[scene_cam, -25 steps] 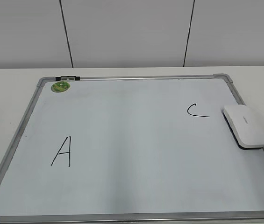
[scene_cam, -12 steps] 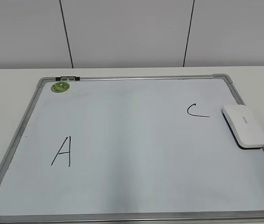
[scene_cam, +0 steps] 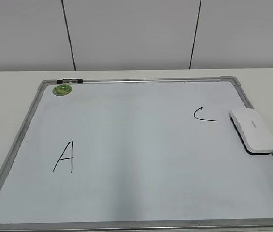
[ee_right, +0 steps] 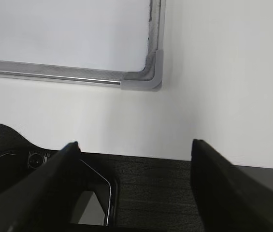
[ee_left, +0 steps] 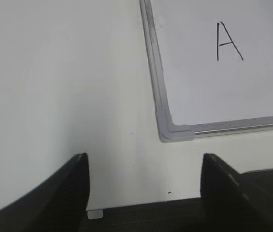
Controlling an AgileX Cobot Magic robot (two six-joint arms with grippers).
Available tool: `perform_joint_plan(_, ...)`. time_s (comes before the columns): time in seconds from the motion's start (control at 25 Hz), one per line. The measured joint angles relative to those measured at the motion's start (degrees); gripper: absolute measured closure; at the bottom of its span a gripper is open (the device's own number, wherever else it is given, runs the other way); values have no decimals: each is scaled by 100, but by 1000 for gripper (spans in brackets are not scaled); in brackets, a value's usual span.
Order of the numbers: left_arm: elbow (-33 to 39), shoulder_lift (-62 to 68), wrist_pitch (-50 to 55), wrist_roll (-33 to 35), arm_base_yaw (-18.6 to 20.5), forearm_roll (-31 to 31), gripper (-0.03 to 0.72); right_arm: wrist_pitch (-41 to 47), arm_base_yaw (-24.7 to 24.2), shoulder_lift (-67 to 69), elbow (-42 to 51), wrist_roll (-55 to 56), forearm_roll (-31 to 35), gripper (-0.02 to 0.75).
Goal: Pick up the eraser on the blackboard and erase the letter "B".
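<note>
The blackboard (scene_cam: 141, 80) is a white dry-erase board in a silver-grey frame, lying flat on the white table. A black "A" (scene_cam: 64, 157) is at its left and a black "C" (scene_cam: 203, 115) at its right. No letter "B" shows; the board's middle is blank. The white eraser (scene_cam: 253, 130) lies on the board by its right edge, beside the "C". Neither gripper shows in the exterior view. My left gripper (ee_left: 144, 159) is open and empty over the table's front edge, near the board's front left corner (ee_left: 175, 133). My right gripper (ee_right: 135, 144) is open and empty near the front right corner (ee_right: 148, 82).
A round green magnet (scene_cam: 62, 89) and a small black and silver clip (scene_cam: 70, 81) sit at the board's far left corner. A white panelled wall (scene_cam: 136, 34) stands behind the table. A dark surface (ee_right: 150, 193) lies below the table's front edge, with a dark phone-like object (ee_right: 93, 203).
</note>
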Motion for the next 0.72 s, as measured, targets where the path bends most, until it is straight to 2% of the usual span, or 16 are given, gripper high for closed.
perform_joint_plan(0.28,201,-78,-331,130,0,-131,147,-9,0,0,4,-36,0,277)
perform_joint_plan(0.72,209,-78,-385,130,0,-153,173,-13,0,0,4,-36,0,288)
